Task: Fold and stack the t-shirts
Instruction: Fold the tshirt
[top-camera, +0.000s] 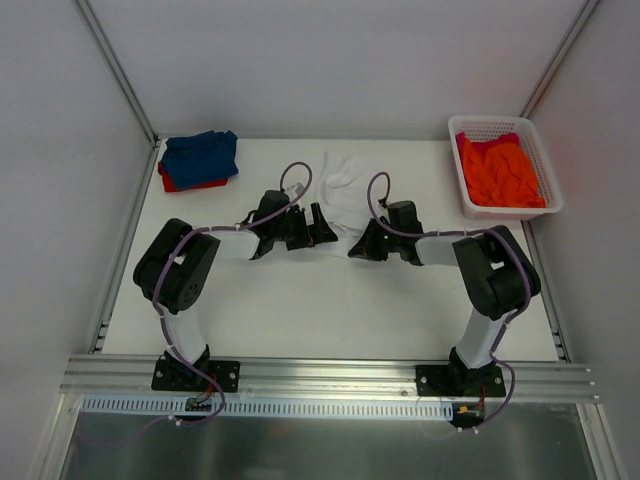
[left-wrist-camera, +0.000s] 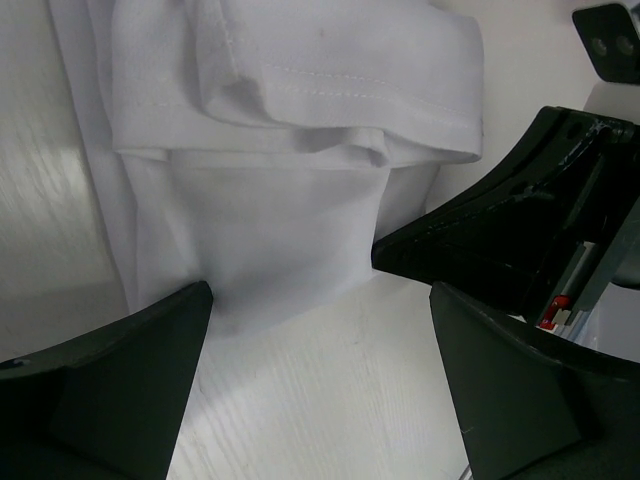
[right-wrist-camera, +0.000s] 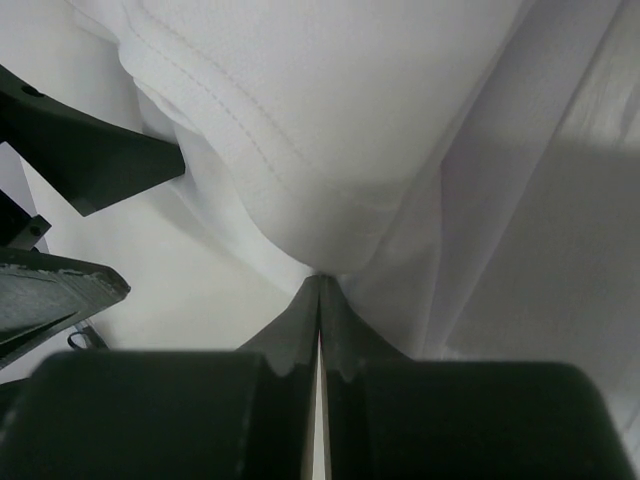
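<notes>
- Far left corner of the table (top-camera: 300, 310): blue t-shirt (top-camera: 203, 155) lying folded on top of a red t-shirt (top-camera: 192, 185), with only the red's near edge showing beneath it.
- Both well apart from either arm.
- Left gripper (top-camera: 305, 228) low over the table, just left of centre, pointing right toward the white cloth.
- Released: in the left wrist view (left-wrist-camera: 320, 390) both fingers (left-wrist-camera: 110, 380) stand wide apart with bare table and the shirt's near edge between them, nothing held.
- Touching the cloth or only hovering over it: cannot tell.
- White t-shirt (top-camera: 350, 188) bunched at the table's centre, toward the back, between the two grippers and reaching beyond them.
- Close up (left-wrist-camera: 300, 130), a hemmed edge with double stitching folded over on itself, with a flatter layer spreading beneath toward the fingers.
- Right gripper (top-camera: 363, 246) at the shirt's near right edge, facing the left one, the two close together.
- Clenched: in the right wrist view (right-wrist-camera: 320, 300) fingers pressed flat together with no gap, tips closed on the white t-shirt (right-wrist-camera: 330, 130), folds drawing down into the pinch.
- Same view, at left: the other gripper's spread dark fingers just beside the cloth.
- Far right corner: white lattice basket (top-camera: 485, 122) holding a crumpled orange t-shirt (top-camera: 500, 175), away from both arms.
</notes>
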